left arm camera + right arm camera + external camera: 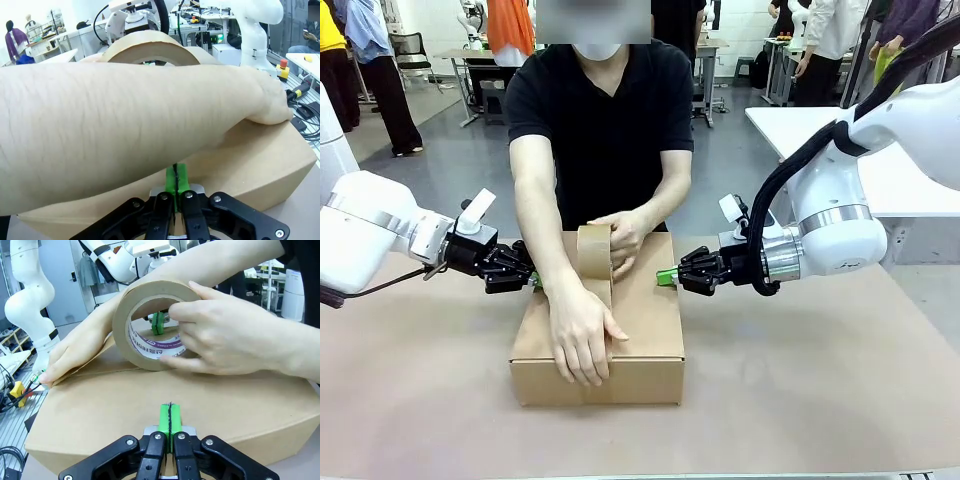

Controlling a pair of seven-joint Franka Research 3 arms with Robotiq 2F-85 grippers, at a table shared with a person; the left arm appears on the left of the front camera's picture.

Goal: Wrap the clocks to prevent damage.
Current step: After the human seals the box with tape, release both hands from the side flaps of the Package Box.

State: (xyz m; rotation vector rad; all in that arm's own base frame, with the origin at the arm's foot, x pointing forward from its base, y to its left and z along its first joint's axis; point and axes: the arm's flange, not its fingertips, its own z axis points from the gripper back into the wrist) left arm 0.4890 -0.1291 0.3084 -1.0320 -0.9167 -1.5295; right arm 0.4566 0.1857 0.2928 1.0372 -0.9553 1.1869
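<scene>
A closed brown cardboard box lies mid-table; no clock is visible. The person holds a roll of brown tape upright on the lid with one hand and presses a tape strip down the front with the other hand. My left gripper is shut, its green tips against the box's left side under the person's forearm. At the opposite side my right gripper is shut too, tips at the lid's edge. In the right wrist view the shut right gripper points at the tape roll.
The brown table top spreads around the box. A white table stands behind at the right. People stand farther back in the room. Cables and a yellow device lie beside the table.
</scene>
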